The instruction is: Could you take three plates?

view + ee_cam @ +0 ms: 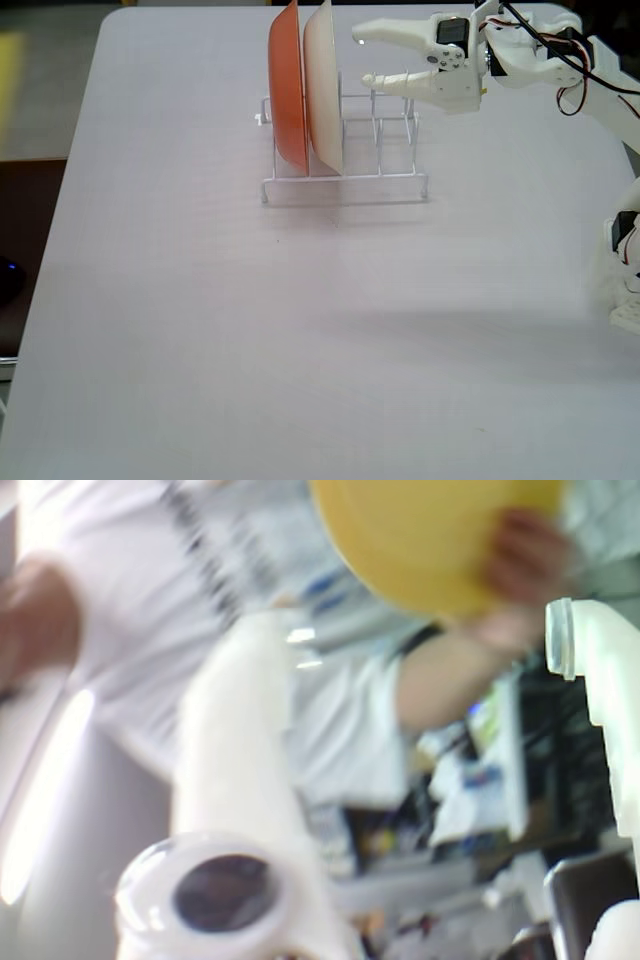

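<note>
A white wire rack (400, 180) stands on the table with an orange plate (287, 90) and a cream plate (325, 95) upright in its left slots. My gripper (363, 58) is open and empty, just right of the cream plate's top and above the free slots. In the wrist view the gripper (410, 630) points at a person who holds a yellow plate (440, 540) in one hand (525, 560), well beyond my white fingers (590, 660). The yellow plate is out of the fixed view.
The pale table (250, 330) stretches in front of the rack. The arm's base (625, 270) stands at the right edge. Blurred clutter lies behind the person in the wrist view.
</note>
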Controlling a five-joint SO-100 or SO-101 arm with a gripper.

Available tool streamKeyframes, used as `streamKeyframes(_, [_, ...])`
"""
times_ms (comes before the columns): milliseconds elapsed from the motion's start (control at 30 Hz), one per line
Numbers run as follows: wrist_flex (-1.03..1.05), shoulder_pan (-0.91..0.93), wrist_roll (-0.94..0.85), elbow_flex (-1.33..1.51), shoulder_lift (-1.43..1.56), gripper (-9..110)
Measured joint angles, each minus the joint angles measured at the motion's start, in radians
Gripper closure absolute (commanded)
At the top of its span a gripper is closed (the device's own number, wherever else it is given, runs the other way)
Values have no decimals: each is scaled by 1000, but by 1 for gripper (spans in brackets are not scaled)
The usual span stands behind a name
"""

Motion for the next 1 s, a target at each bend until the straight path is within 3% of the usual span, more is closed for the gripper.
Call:
streamKeyframes(567, [6, 278, -360, 0, -109, 101])
streamKeyframes(833, [6, 333, -468, -106, -252, 73])
streamKeyframes(1000, [6, 348, -512, -183, -333, 71])
